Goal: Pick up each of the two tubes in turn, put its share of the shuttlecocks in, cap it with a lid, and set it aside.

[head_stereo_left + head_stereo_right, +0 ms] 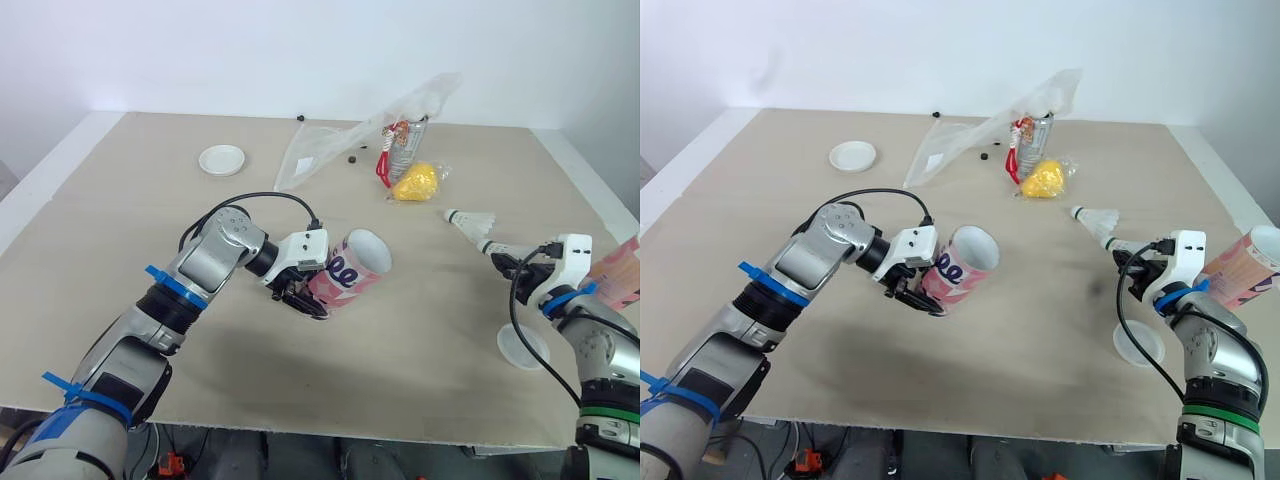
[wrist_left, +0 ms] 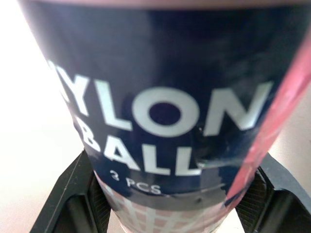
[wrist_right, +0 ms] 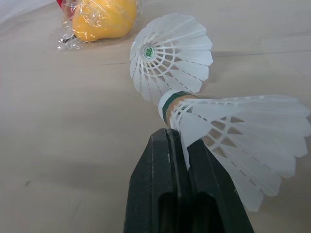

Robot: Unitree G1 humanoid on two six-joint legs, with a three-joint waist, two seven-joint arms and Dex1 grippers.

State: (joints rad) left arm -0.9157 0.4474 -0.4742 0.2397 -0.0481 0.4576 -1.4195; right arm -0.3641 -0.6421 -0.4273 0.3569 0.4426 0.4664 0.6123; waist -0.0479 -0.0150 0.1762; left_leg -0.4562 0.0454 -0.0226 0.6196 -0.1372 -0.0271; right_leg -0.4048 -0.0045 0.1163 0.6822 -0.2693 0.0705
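My left gripper [image 1: 303, 288] is shut on a pink and navy tube [image 1: 350, 268], held just above the table with its open mouth tilted up and to the right. The tube's label [image 2: 160, 111] reads "NYLON BALL" between the black fingers [image 2: 73, 199]. My right gripper [image 3: 179, 137] is shut on the skirt of a white shuttlecock [image 3: 243, 131], near the table's right side. A second shuttlecock [image 1: 470, 219] lies on the table just beyond it. The second tube [image 1: 1243, 268] stands at the right edge behind my right arm. One white lid [image 1: 522, 347] lies by my right wrist, another lid [image 1: 222, 160] at the far left.
A crumpled clear plastic bag [image 1: 340, 145] lies at the back centre, with a can [image 1: 403, 145] and a yellow wrapped item [image 1: 417, 182] beside it. Small black bits [image 1: 352, 156] dot the table near the bag.
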